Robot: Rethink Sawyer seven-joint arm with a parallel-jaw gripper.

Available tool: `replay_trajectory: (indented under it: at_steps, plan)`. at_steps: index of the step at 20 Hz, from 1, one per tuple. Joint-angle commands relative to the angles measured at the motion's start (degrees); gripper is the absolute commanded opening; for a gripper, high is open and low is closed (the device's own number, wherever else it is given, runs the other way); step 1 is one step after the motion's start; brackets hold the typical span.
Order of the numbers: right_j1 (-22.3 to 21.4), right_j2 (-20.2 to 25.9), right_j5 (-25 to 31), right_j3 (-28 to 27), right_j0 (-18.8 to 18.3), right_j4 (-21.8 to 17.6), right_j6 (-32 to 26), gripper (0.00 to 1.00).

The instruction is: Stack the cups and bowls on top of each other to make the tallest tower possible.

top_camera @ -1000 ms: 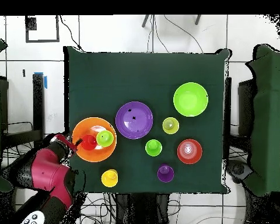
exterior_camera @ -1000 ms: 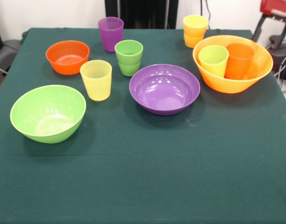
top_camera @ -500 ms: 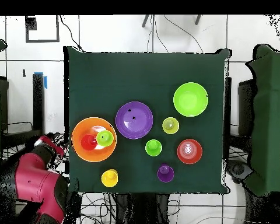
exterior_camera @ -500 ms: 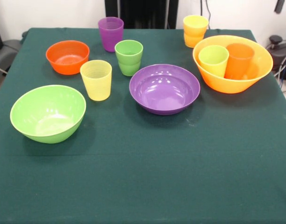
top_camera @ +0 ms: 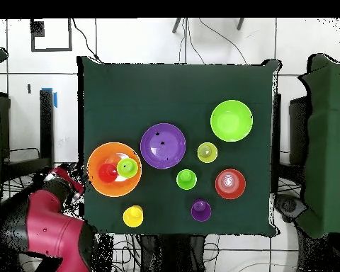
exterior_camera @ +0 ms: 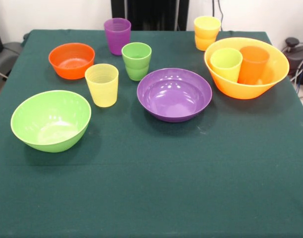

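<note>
The largest yellow-orange bowl (exterior_camera: 243,90) stands at the right with a lime green cup (exterior_camera: 226,63) and an orange cup (exterior_camera: 253,63) upright inside it. The purple bowl (exterior_camera: 174,94) sits mid-table. The lime green bowl (exterior_camera: 50,120) is at the front left and the small orange bowl (exterior_camera: 71,60) behind it. The pale yellow cup (exterior_camera: 102,84), green cup (exterior_camera: 136,60), purple cup (exterior_camera: 117,35) and yellow-orange cup (exterior_camera: 206,32) stand apart on the cloth. The arm's end (top_camera: 65,180) shows only in the overhead view, off the table beside the large bowl (top_camera: 95,185).
The table (exterior_camera: 191,188) has a dark green cloth. The red arm (top_camera: 52,230) is off the table's corner in the overhead view. A chair (top_camera: 321,142) stands by the table's side, and cables lie on the floor.
The arm has moved straight up. Its red part has left the front view. The cups and bowls have not moved.
</note>
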Motion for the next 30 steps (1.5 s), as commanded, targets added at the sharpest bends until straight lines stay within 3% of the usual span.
replay_trajectory:
  at_steps: [1, 6, 13, 23, 30]
  plan:
    - [-2.95, 9.80, -1.49, 9.86, -5.28, -6.58, 0.66, 1.00]
    - [-4.21, 14.64, -7.98, 14.39, -9.25, -9.43, 0.98, 1.00]
    - [-4.73, 20.40, -15.99, 19.41, -15.78, -17.14, 2.56, 1.00]
    - [-3.18, 24.88, -22.81, 22.82, -22.63, -26.20, 5.77, 1.00]
    - [-2.63, 26.49, -24.44, 23.72, -25.67, -30.25, 6.55, 1.00]
